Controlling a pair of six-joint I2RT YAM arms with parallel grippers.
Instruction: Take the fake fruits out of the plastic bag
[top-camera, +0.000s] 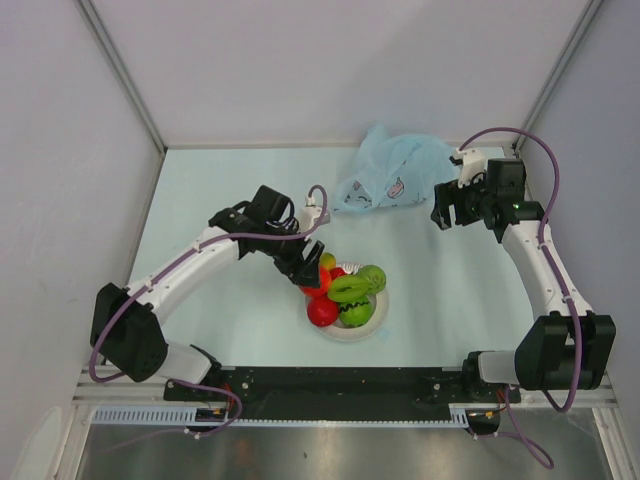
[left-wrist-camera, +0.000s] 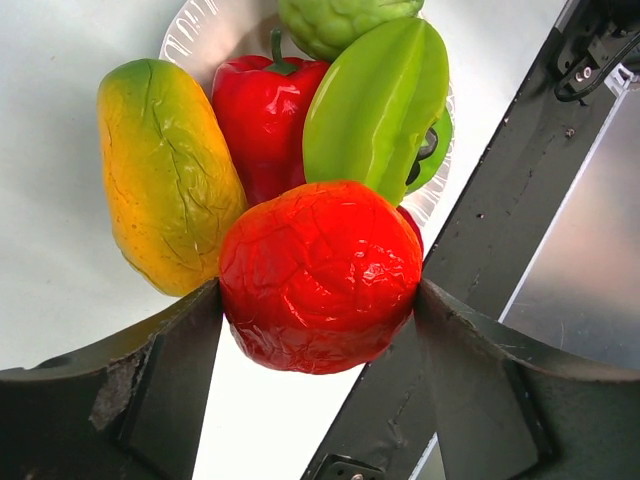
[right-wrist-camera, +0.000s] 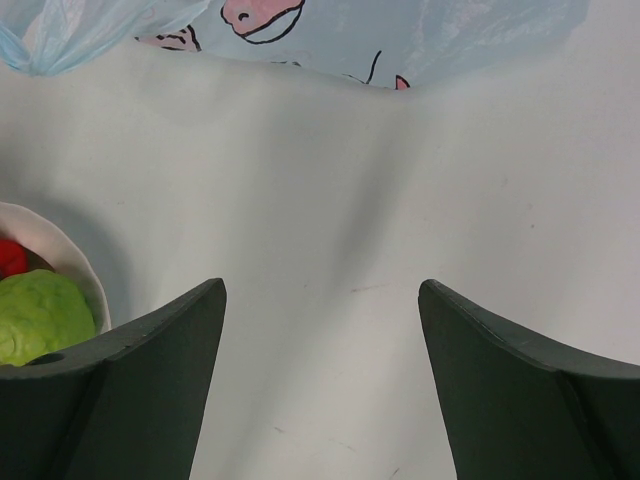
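My left gripper (top-camera: 308, 275) (left-wrist-camera: 318, 300) is shut on a round glossy red fruit (left-wrist-camera: 320, 270) and holds it at the far-left edge of the white plate (top-camera: 352, 333). On the plate lie a red pepper (left-wrist-camera: 262, 120), a green star fruit (left-wrist-camera: 375, 100) and a bumpy green fruit (left-wrist-camera: 335, 20); a yellow-orange mango lies beside the plate. The light-blue plastic bag (top-camera: 395, 175) lies crumpled at the back right; its printed edge also shows in the right wrist view (right-wrist-camera: 400, 30). My right gripper (top-camera: 447, 212) (right-wrist-camera: 322, 300) is open and empty above the table, just right of the bag.
The black rail (top-camera: 340, 385) with the arm bases runs along the near edge. White walls enclose the table at the back and sides. The plate's rim (right-wrist-camera: 60, 250) and a green fruit (right-wrist-camera: 40, 315) show at the left of the right wrist view.
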